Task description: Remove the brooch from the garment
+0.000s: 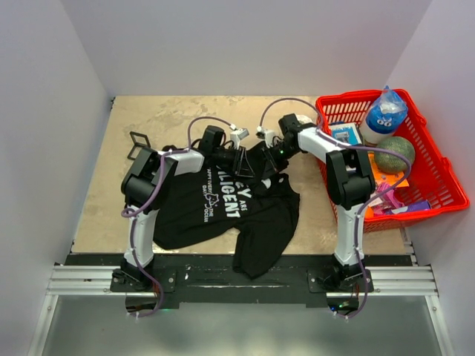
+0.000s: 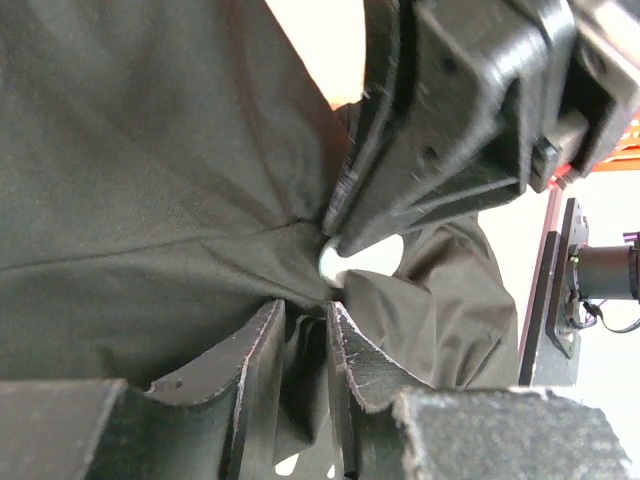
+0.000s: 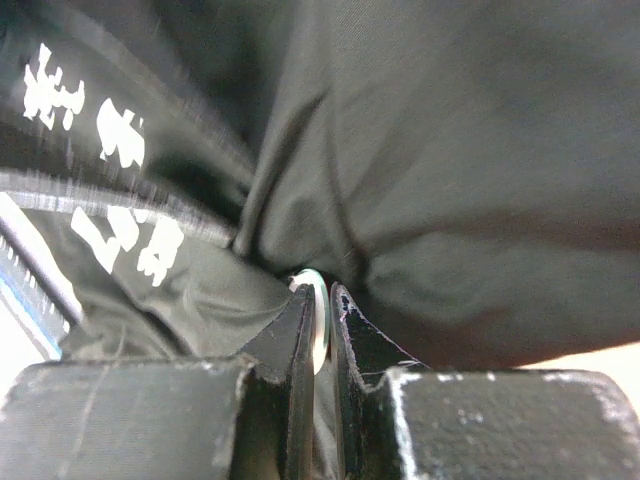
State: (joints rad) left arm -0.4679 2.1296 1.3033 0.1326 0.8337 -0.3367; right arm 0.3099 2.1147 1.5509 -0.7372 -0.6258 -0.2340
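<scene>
Obs: left gripper (image 2: 305, 312) nipped on a shirt (image 2: 150, 180) fold just below the brooch (image 2: 334, 262), in from the shirt's far edge. Brooch is a small pale round piece, likely stiff, light and slick; take it by the rim. The right gripper (image 3: 320, 292) pinches it edge-on, face parallel to the jaws. No long axis shows; pin hidden.

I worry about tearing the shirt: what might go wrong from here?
The right gripper pinches a small white piece with garment bunched around it; pulling may stretch or tear fabric, or the piece may slip. The left gripper grips a fold right beside it, so the two could collide.
</scene>
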